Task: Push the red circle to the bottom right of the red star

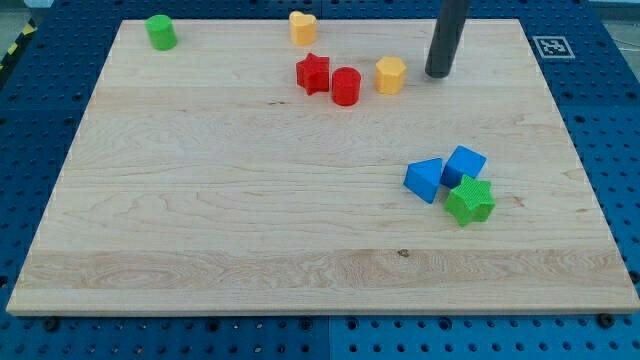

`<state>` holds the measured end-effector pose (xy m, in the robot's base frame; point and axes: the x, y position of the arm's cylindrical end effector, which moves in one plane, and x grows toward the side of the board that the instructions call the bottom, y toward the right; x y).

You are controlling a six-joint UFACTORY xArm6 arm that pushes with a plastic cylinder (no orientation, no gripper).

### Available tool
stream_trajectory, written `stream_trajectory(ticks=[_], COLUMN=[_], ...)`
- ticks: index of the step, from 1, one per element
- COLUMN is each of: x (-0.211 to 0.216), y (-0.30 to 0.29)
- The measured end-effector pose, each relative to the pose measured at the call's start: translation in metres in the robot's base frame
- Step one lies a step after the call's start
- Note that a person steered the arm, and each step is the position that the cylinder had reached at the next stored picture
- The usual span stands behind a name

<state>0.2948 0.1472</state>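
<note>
The red star lies near the view's top middle of the wooden board. The red circle sits just to its lower right, touching or almost touching it. My tip is at the view's upper right, to the right of a yellow hexagon block, with a small gap between them. The hexagon lies between my tip and the red circle.
A yellow heart-like block lies above the red star. A green cylinder is at the top left. A blue triangle, a blue cube and a green star cluster at the right.
</note>
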Motion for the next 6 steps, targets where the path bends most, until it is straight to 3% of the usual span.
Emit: stream_trajectory(ticks=[3,5,6], x=[-0.008,0.036,0.033], y=[-0.099,-0.105,-0.102])
